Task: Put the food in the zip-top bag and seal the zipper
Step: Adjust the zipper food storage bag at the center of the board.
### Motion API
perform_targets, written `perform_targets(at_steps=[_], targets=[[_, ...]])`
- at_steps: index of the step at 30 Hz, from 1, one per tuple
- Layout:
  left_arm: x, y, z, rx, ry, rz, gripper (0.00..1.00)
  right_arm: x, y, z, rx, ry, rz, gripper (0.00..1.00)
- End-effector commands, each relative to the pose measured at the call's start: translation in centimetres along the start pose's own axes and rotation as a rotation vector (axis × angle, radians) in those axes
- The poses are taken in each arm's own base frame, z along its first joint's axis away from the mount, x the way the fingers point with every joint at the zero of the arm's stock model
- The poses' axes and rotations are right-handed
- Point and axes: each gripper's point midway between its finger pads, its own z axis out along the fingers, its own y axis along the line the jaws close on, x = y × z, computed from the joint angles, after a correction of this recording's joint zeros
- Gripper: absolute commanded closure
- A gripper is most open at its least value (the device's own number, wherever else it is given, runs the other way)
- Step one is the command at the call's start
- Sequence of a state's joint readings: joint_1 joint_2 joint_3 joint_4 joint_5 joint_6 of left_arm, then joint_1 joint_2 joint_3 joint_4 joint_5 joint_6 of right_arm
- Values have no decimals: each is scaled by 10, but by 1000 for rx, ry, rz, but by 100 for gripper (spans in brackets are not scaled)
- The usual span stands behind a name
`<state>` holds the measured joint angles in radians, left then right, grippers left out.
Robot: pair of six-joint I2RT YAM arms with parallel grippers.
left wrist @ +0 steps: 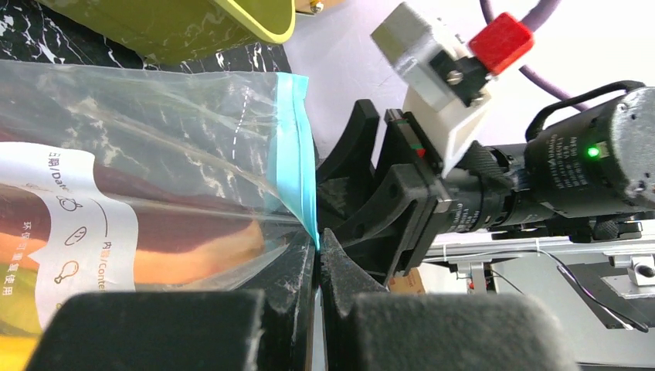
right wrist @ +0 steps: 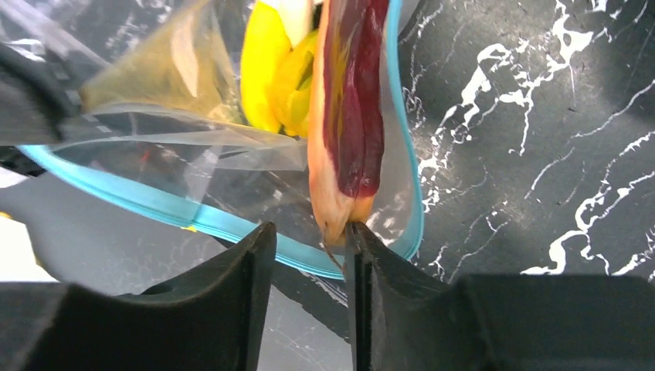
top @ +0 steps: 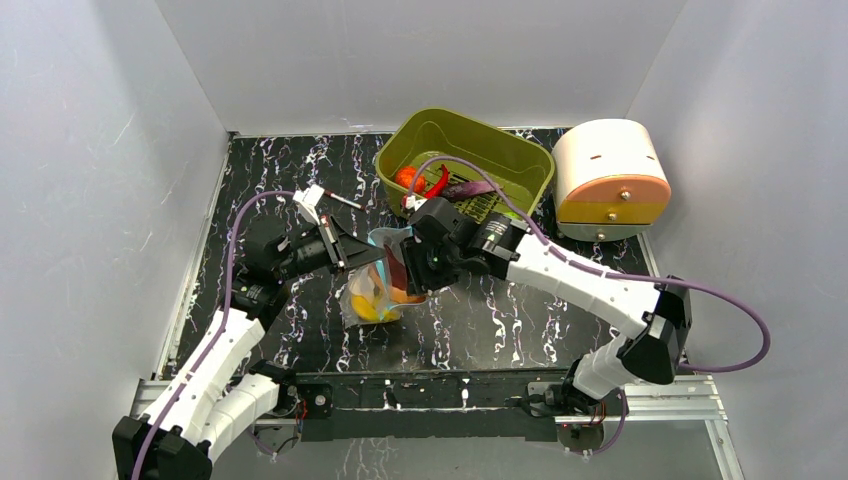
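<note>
The clear zip-top bag (top: 372,298) hangs mid-table with its mouth held open. My left gripper (top: 357,256) is shut on the teal zipper strip (left wrist: 300,166) at the bag's edge; in the left wrist view the gripper (left wrist: 318,243) pinches the strip's lower end. My right gripper (top: 405,268) is open over the mouth. In the right wrist view its jaws (right wrist: 309,232) stand apart, and the top end of the orange carrot (right wrist: 340,131) touches only the right finger. The carrot stands inside the teal loop (right wrist: 154,202), beside the yellow banana (right wrist: 264,66). The tomato (top: 405,178), chili (top: 438,181) and eggplant (top: 470,188) lie in the tub.
The olive-green tub (top: 520,160) stands at the back, just behind the right gripper. A white and orange drum-shaped box (top: 610,180) stands at the back right. A thin red-tipped stick (top: 340,200) lies behind the left gripper. White walls enclose the table.
</note>
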<state>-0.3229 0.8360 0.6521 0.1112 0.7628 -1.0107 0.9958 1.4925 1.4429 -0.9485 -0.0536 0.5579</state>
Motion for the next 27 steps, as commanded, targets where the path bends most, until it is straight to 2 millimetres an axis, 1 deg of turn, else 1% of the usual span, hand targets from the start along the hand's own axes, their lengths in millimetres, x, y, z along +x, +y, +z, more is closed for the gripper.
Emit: perform_targets(at_steps=[1,4,7,9,11,13,16,18,22,24,27], targets=[[-5,-23,-6,75,-31,35,100,-45,32,-40,-136,-226,24,67],[-8,-31,-8,90,-34,34,100,-51,25,-53,-103,-283,47,68],[-10,-38,-10,102,-43,43,100,-46,10,-53,-35,-279,63,65],[-10,-39,-10,107,-47,41,100,-38,6,-47,-13,-240,58,60],[-9,-38,-10,112,-47,34,100,-32,1,-38,13,-206,45,59],[-7,-36,-10,118,-46,23,100,-31,-5,-30,43,-197,33,57],[-6,-35,-9,127,-42,15,100,-31,-14,-22,95,-189,16,52],[-5,-35,-9,127,-36,13,100,-32,-18,-16,113,-189,10,50],[-5,-34,-9,125,-42,13,100,-24,-22,-2,126,-152,-3,48],[-5,-32,-9,122,-46,10,100,-18,-23,4,122,-129,-8,45],[-4,-31,-9,128,-51,2,100,-11,-20,14,89,-111,-16,43]])
